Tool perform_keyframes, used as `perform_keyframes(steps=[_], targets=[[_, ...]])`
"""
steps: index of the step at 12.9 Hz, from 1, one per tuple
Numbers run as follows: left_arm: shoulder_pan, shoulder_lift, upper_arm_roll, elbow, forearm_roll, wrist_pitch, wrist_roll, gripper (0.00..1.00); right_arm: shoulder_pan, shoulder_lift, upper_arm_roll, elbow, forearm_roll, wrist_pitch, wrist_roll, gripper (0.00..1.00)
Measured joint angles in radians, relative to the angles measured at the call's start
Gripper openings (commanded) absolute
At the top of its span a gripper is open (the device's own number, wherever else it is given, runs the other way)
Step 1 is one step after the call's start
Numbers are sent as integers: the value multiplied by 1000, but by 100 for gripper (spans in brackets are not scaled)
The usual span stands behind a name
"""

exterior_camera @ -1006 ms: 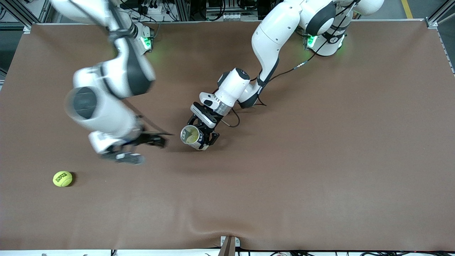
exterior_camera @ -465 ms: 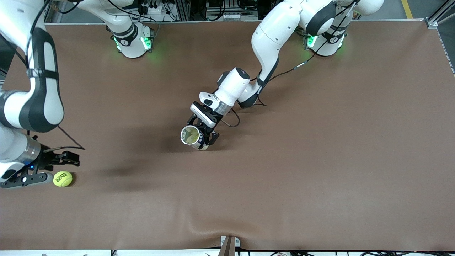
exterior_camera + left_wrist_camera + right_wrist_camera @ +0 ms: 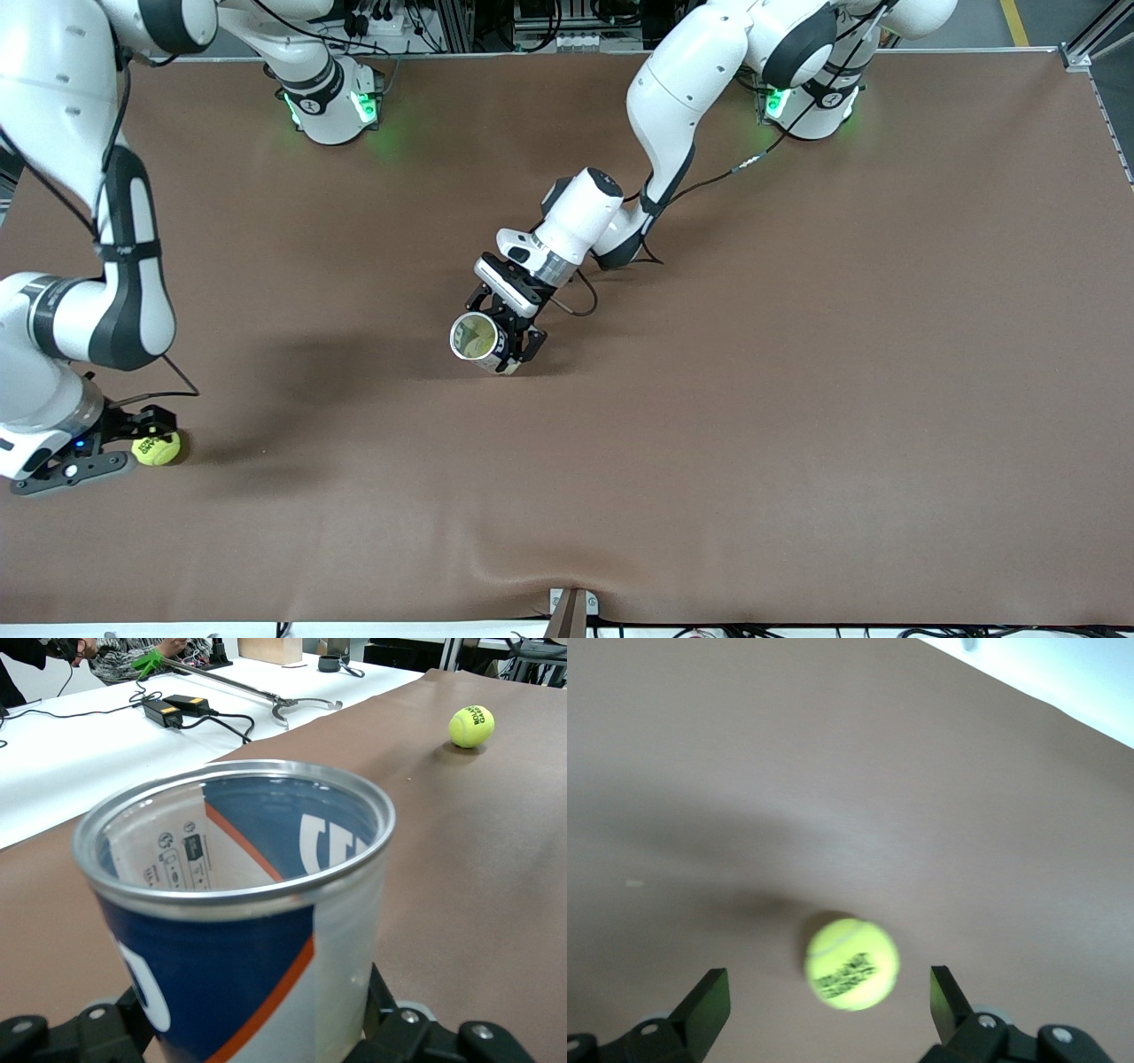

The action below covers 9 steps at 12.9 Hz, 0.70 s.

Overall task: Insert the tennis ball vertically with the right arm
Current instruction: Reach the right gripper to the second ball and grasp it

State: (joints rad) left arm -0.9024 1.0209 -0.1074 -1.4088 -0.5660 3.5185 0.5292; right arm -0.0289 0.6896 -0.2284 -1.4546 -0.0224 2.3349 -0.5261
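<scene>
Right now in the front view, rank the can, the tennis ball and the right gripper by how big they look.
1. Right gripper, open over the ball.
2. Can, held by the left gripper.
3. Tennis ball, partly covered.
The gripper-versus-can order is unsure, as both sit at different heights.

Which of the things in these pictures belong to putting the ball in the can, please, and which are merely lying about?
Job: tennis ball; can, gripped by the left gripper; right gripper, open over the ball.

Lying about: power adapter, cables, both on the white table beside.
</scene>
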Motion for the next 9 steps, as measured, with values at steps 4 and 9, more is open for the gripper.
perform_keyframes(steps=[4,9], targets=[[0,0,0,0,0,3,0,96,-82,45,44,0,11,18,-18,100],[0,0,0,0,-1,6,0,100,-117,97,73,1,49,42,-23,100]])
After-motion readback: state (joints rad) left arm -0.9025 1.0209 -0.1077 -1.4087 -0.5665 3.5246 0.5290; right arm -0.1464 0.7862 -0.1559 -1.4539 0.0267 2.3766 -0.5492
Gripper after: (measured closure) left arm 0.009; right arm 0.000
